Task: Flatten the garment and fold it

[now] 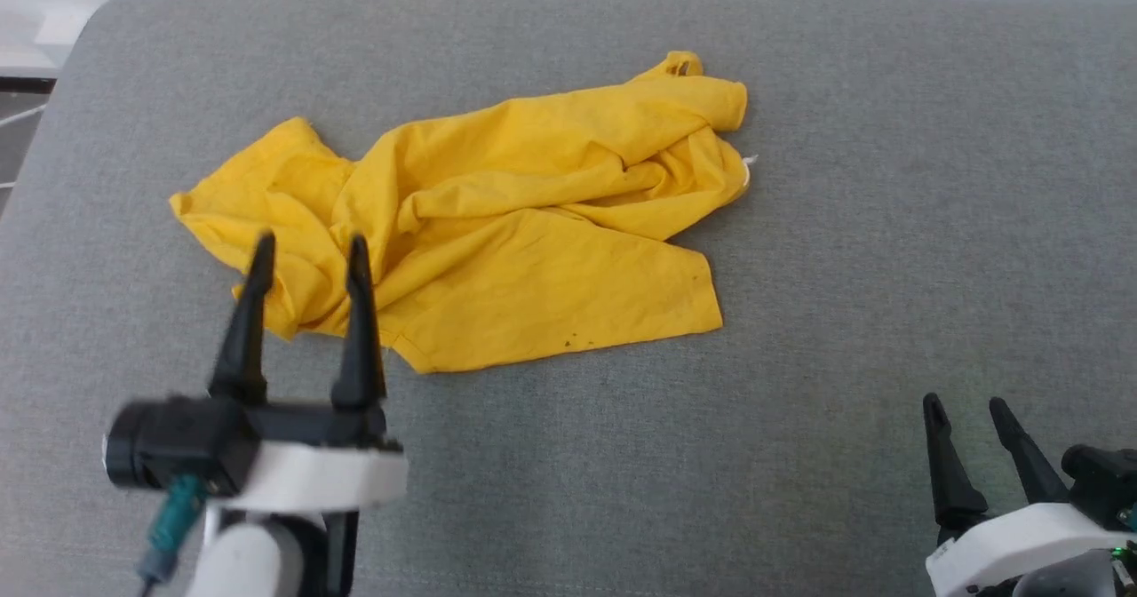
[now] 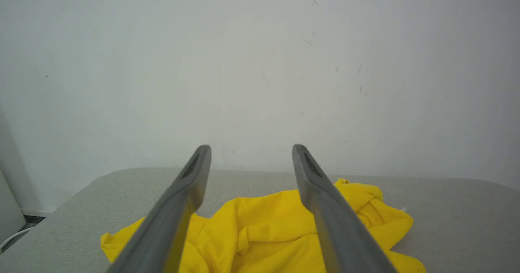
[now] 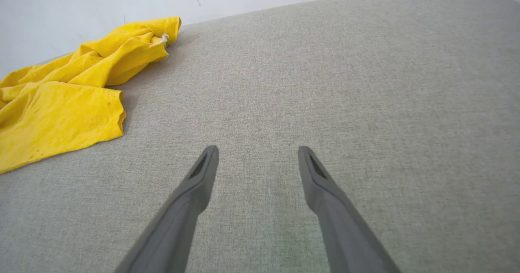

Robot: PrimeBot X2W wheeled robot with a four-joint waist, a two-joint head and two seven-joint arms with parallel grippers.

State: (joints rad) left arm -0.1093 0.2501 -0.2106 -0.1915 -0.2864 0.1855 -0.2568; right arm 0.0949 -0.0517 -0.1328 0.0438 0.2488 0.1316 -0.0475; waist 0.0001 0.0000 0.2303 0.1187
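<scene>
1. Left gripper (image 1: pixel 311 239) is closest, at 7 o'clock in the head view. Its jaws are spread wide with nothing in them, and the tips are over the shirt's (image 1: pixel 533 215) bunched near-left edge. They don't touch the cloth.
2. My right gripper (image 1: pixel 964 400) sits at 5 o'clock, also wide open and empty, over bare grey pad (image 1: pixel 888 224) and well apart from the shirt.
3. The shirt lies crumpled mid-pad. A flatter flap points toward 5 o'clock, and a rolled, wrinkled bunch runs up toward 1 o'clock.
</scene>
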